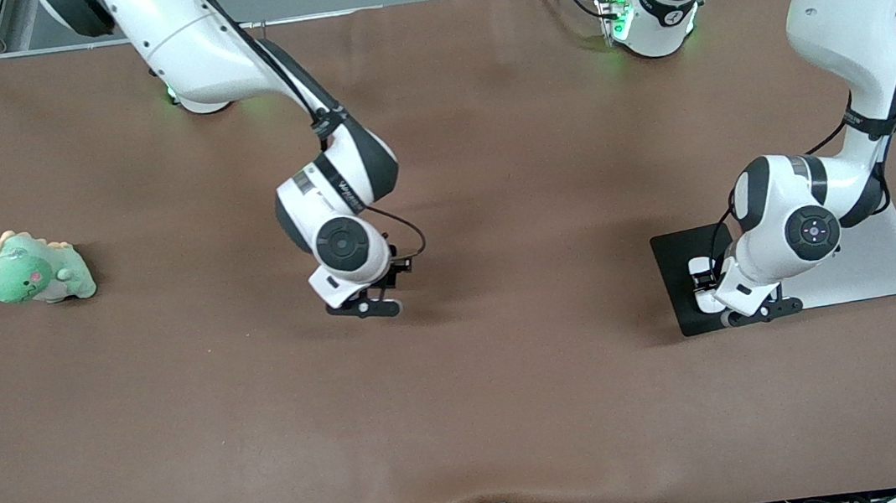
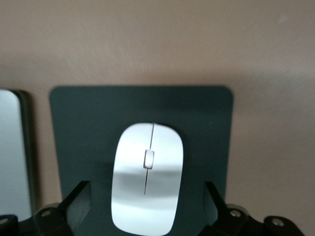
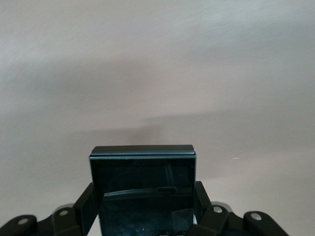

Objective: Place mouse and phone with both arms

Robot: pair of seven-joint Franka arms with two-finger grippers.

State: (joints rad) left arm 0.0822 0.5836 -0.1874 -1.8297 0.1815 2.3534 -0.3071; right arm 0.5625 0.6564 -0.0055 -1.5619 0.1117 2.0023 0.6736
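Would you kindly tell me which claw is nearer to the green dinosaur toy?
The right claw, over mid-table holding the phone; the left claw is over the dark pad at the table's opposite end from the dinosaur toy.

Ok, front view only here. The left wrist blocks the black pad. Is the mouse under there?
Observer: Yes. The white mouse lies on the black pad, between the left claw fingers.
Operator: Gripped?
Observer: No. The left claw is open, and its fingers stand apart from the mouse's sides.
Operator: And the right claw?
Observer: The right claw is shut on the black phone, held over bare brown table.
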